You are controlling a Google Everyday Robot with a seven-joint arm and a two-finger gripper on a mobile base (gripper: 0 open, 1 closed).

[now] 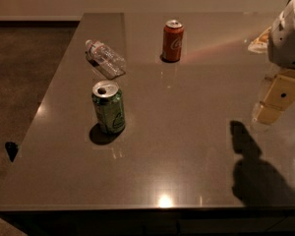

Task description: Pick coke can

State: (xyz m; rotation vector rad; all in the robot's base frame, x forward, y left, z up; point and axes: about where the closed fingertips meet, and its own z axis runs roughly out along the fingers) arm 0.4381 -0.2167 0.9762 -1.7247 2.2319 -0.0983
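Note:
The coke can (172, 41) is red-orange with white script and a silver top. It stands upright on the dark grey table (187, 146), toward the far middle. My gripper (271, 107) hangs above the table at the right edge of the camera view, well to the right of the can and nearer the camera. It holds nothing that I can see. Its shadow falls on the table at the lower right.
A green can (108, 107) with a silver top stands upright at the left-middle. A clear plastic bottle (104, 59) lies on its side behind it, left of the coke can. The table's left edge drops to dark carpet (24, 73).

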